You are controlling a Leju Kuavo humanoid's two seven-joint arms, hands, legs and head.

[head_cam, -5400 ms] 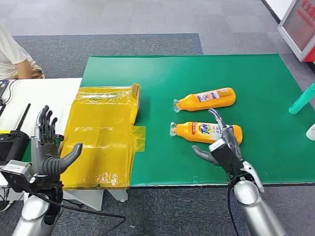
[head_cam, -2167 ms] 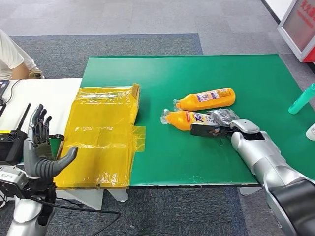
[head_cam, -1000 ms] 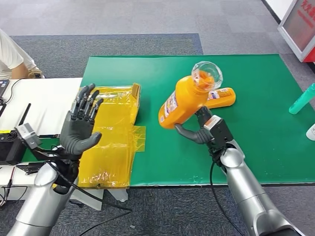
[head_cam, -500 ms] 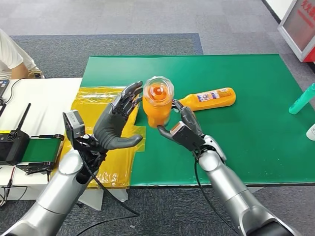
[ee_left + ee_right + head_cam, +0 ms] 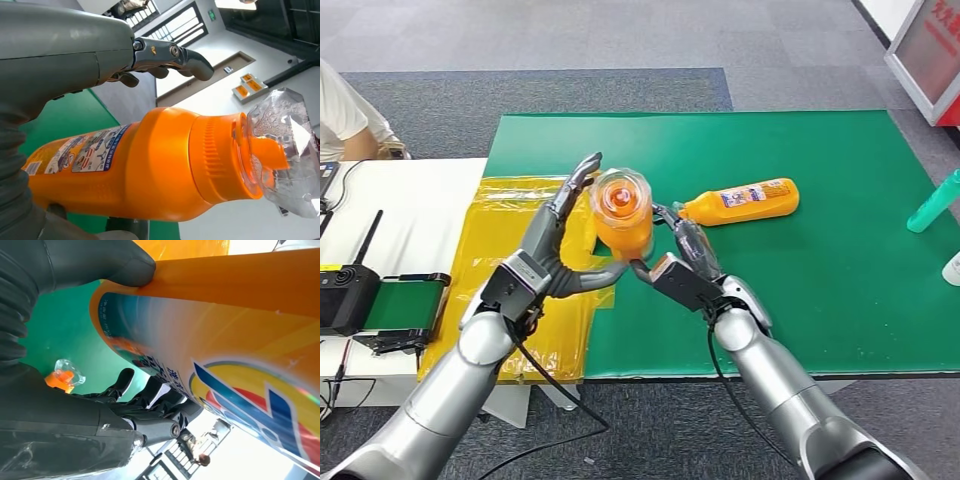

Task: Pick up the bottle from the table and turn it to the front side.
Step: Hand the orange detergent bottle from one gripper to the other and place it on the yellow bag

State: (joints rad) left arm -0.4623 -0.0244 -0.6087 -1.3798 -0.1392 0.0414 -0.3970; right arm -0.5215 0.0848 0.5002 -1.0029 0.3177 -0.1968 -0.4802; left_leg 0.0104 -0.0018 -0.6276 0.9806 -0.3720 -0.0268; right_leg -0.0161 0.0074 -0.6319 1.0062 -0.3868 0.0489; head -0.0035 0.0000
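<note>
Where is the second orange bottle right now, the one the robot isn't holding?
In the head view, the second orange bottle lies on its side on the green mat, just beyond and right of the right hand.

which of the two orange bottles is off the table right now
The orange bottle between the right hand and the left hand, its clear cap facing the head camera. The other orange bottle lies on its side on the green table.

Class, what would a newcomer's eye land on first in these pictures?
First, the orange bottle raised above the table's near edge, clear cap toward the camera, between the left hand and right hand. Next, a second orange bottle lying on the green table, and the yellow bag to the left.
</note>
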